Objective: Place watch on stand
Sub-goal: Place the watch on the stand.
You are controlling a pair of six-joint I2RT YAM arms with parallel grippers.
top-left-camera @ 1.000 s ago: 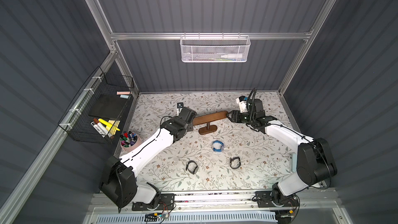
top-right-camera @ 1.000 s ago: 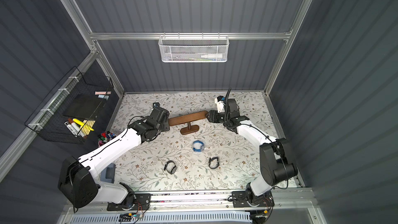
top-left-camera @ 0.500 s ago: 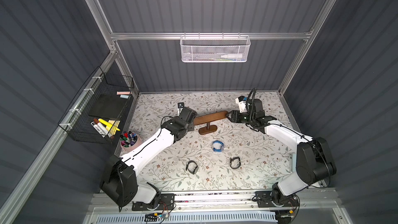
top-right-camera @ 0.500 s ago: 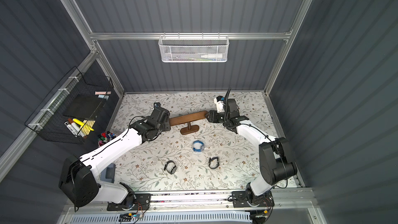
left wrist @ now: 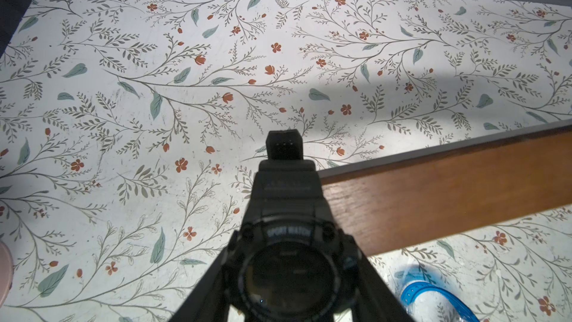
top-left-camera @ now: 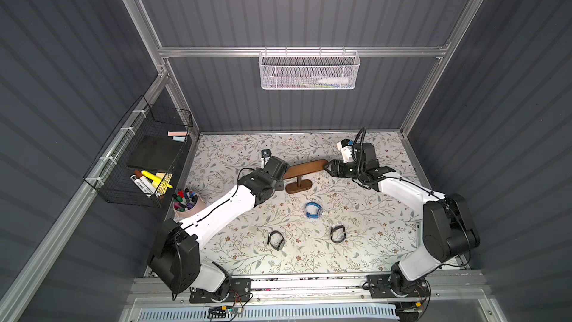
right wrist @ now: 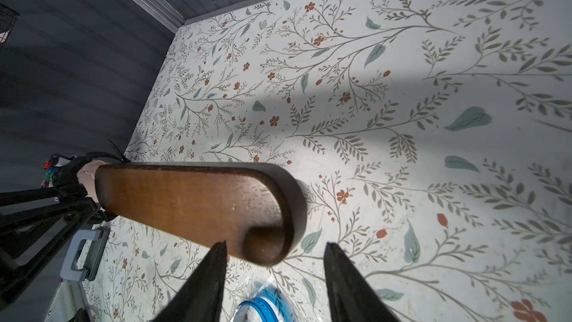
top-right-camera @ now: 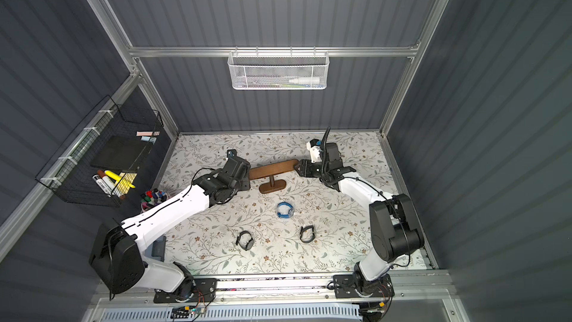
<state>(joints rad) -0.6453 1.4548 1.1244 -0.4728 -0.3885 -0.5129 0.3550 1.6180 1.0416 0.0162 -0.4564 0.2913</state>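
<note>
The left arm and right arm stretch low to the stand. The left gripper squeezes a black watch. The right gripper gapes around the stand's tip.

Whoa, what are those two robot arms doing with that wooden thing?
The left fingers hold a black sport watch at one end of the wooden stand. The right fingers, open, sit around its other end, not gripping it. A blue watch and two black watches lie on the table.
</note>
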